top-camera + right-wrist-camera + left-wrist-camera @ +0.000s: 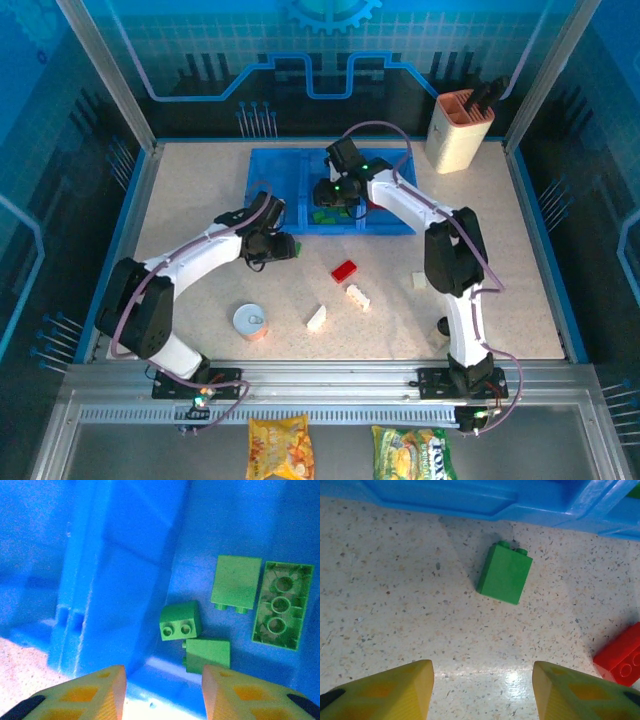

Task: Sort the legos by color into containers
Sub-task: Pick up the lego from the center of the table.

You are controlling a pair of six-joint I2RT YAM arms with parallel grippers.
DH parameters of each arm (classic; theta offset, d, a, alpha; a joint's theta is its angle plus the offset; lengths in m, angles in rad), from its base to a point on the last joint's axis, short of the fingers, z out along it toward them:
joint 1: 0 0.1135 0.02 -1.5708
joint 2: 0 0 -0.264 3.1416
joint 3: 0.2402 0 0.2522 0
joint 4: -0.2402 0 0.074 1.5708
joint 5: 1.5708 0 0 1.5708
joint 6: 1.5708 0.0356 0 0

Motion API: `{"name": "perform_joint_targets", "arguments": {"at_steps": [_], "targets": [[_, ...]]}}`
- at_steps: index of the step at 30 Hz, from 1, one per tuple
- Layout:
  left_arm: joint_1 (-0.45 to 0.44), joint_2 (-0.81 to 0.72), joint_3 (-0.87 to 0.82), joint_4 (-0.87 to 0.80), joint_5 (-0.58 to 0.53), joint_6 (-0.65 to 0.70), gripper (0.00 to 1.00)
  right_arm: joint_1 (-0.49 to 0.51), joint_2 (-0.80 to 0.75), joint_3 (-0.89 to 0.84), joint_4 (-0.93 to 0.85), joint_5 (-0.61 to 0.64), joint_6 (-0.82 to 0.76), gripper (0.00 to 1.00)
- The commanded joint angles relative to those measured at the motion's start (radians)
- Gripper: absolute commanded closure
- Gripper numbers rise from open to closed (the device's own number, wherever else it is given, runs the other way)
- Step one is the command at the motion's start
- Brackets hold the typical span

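Note:
The blue tray (270, 180) of containers lies at the back of the table. My right gripper (164, 692) hangs open and empty over its middle compartment, where several green legos (181, 621) lie on the floor. My left gripper (482, 690) is open and empty, low over the table in front of the tray's near wall (470, 500). A green lego (505, 573) stands on the table just ahead of the left gripper. A red lego (620, 655) lies to its right, also seen mid-table (344, 270). White legos (358, 297) are scattered on the near half of the table.
A round tin can (250, 322) stands near the front left, next to a white lego (317, 318). A beige knife block (458, 130) stands at the back right corner. One more white lego lies close to the right arm's base.

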Motion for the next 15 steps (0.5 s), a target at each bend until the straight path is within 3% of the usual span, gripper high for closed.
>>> {"name": "perform_joint_targets", "arguments": {"at_steps": [1, 15], "targets": [[-0.012, 0.047, 0.056, -0.037, -0.026, 0.053, 0.45, -0.004, -0.092, -0.056, -0.001, 0.012, -0.017, 0.55], [-0.085, 0.249, 0.212, -0.055, -0.119, 0.153, 0.45, -0.037, -0.375, -0.310, 0.001, 0.070, -0.023, 0.54]]}}
